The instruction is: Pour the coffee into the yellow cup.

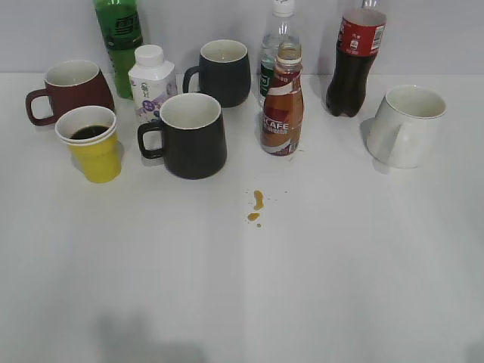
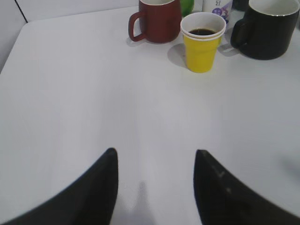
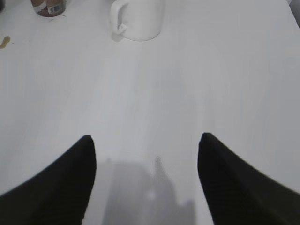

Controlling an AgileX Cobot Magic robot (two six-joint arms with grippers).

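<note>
exterior view: one coffee bottle (image 1: 283, 102), uncapped, upright at centre rear of the table (image 1: 302, 287). one yellow cup (image 1: 92, 142) at left, holding dark liquid, just in front of one dark red mug (image 1: 68, 89). two black mugs (image 1: 190, 134), one white mug (image 1: 406, 125), one cola bottle (image 1: 354, 60), one green bottle (image 1: 119, 38), one clear bottle (image 1: 277, 38), one small white bottle (image 1: 151, 79). brown drips (image 1: 257, 204) in front of the coffee bottle. wide open room across the near half.

left wrist view: left gripper (image 2: 154, 183) spread open, holding nothing, above bare table. yellow cup (image 2: 202, 42) ahead, between red mug and black mug. table edge at far left.

right wrist view: right gripper (image 3: 146, 180) spread open, empty. white mug (image 3: 138, 18) ahead; coffee bottle base (image 3: 48, 7) at top left.
</note>
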